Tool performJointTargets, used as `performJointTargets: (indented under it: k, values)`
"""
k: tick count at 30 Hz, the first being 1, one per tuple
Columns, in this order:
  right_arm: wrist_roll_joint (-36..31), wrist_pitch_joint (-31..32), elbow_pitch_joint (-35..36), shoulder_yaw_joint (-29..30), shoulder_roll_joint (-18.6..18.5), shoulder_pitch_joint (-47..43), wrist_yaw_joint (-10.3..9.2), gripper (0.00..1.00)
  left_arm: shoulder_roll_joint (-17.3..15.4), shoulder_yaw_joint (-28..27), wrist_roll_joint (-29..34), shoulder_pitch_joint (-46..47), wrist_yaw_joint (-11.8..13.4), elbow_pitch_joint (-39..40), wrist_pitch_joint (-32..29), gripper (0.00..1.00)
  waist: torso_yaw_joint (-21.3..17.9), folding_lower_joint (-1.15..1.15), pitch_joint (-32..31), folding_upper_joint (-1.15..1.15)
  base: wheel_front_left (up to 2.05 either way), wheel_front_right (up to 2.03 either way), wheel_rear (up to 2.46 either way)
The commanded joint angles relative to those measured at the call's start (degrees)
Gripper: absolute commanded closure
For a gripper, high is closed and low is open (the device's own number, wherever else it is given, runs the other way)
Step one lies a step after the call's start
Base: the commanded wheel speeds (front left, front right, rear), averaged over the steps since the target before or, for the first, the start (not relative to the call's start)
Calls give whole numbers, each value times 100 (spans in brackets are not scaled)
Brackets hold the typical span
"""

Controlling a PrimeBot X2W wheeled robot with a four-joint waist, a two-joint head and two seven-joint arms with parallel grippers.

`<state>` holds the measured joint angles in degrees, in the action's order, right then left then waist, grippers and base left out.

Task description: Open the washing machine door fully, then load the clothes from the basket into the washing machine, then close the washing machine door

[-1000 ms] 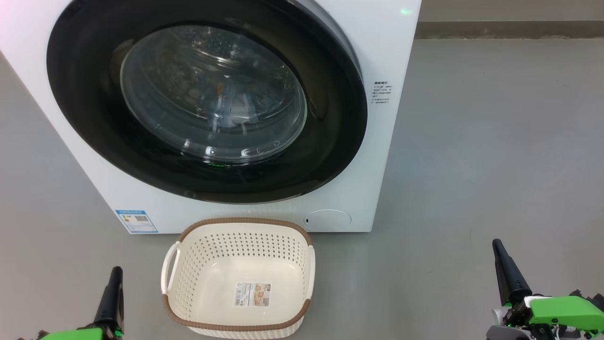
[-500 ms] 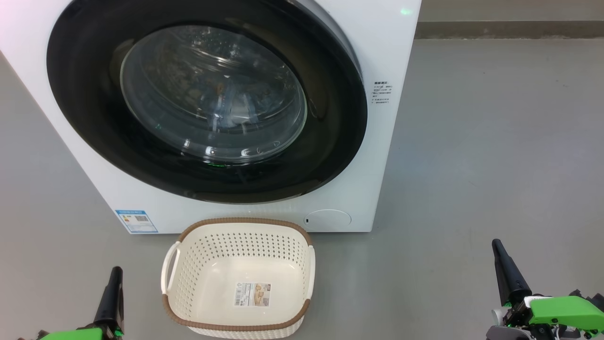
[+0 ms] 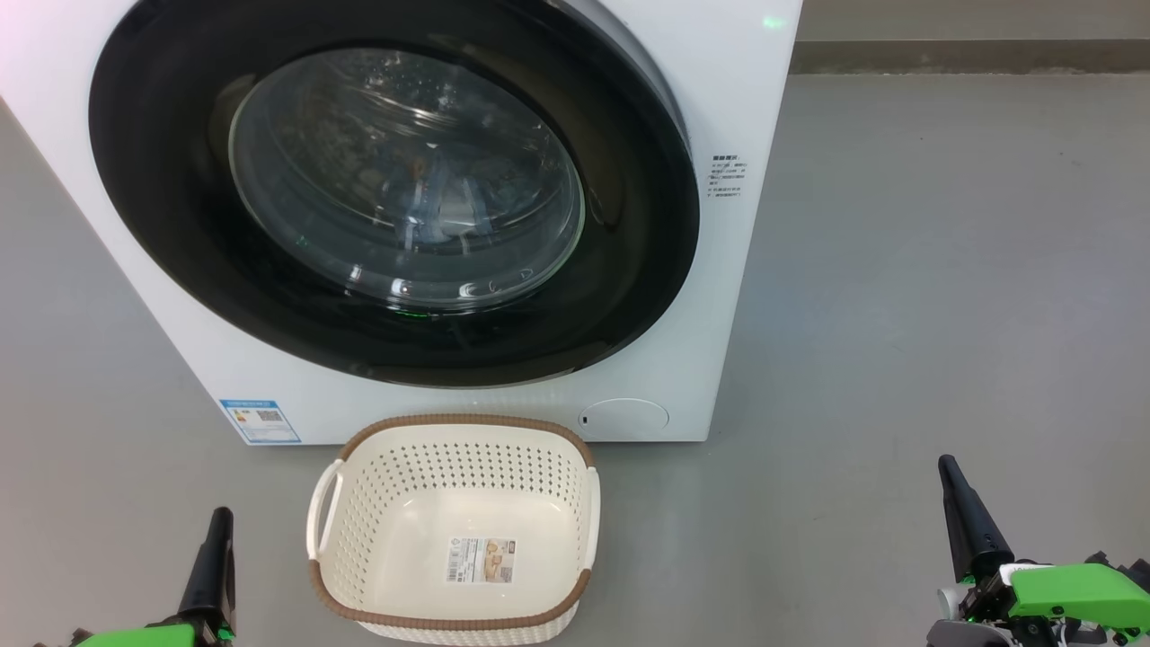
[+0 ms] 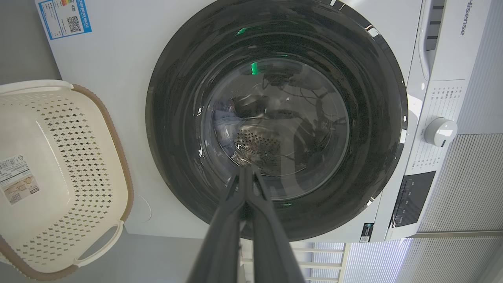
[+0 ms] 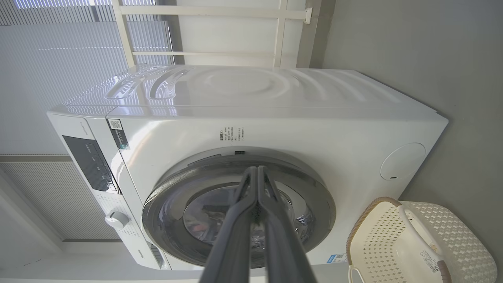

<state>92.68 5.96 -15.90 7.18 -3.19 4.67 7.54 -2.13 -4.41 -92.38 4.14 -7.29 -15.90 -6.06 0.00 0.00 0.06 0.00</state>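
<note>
No shift: washing machine door [image 3: 395, 193] closed.

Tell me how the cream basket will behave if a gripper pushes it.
The basket is empty, thin perforated plastic, so probably light. On the smooth grey floor it would likely slide rather than tip, being wide and low. Its walls may flex slightly.
</note>
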Motion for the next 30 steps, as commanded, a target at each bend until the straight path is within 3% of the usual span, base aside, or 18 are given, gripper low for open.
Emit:
performJointTargets:
  k: [1, 30]
  values:
    - [-18, 20, 164, -106, -3, 179, -5, 100, -88, -203, 15, 235, -20, 159, -35, 100, 0, 0, 0, 0, 0, 0, 0]
    - [-27, 28, 163, -95, 5, 180, -5, 100, -85, -207, 18, 236, -20, 159, -38, 100, 0, 0, 0, 0, 0, 0, 0]
